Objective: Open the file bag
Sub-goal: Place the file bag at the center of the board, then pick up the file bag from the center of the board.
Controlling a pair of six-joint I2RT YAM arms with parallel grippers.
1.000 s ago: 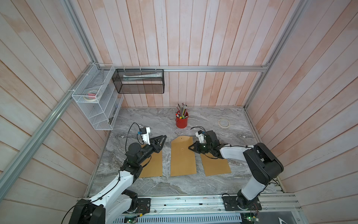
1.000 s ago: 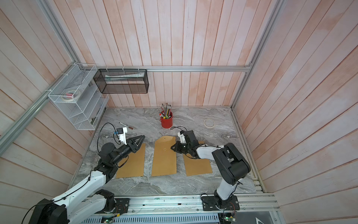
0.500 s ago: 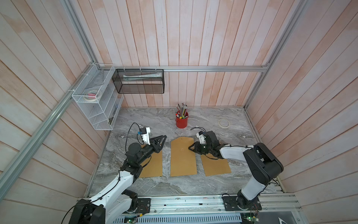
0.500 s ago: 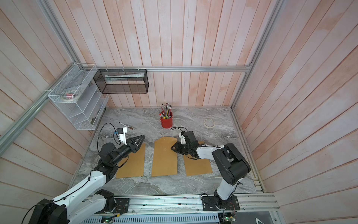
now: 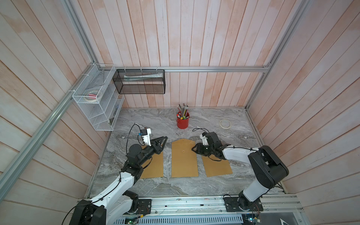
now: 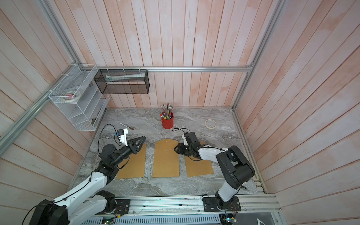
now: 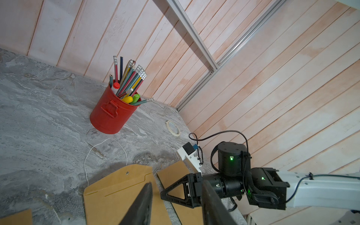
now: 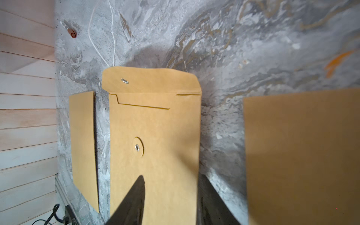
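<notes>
The bag [image 5: 184, 157] lies flat mid-table, flap [image 8: 150, 81] folded back: opening seems nearly done. The right gripper [image 5: 193, 150], parted and empty, sits at its edge; the left gripper [image 5: 163, 140] hovers parted, empty. Next: lift clear without snagging.

Three file bags [image 5: 155, 165] [image 5: 184, 157] [image 5: 218, 165], one cup [image 5: 183, 123]

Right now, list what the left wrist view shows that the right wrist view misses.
Only the left wrist view: the red pencil cup, the tape roll and the right tool. Only the right wrist view: the marker and the round clasp on the body of the file bag. Both: the file bag lying flap-open, with its white string loose.
</notes>
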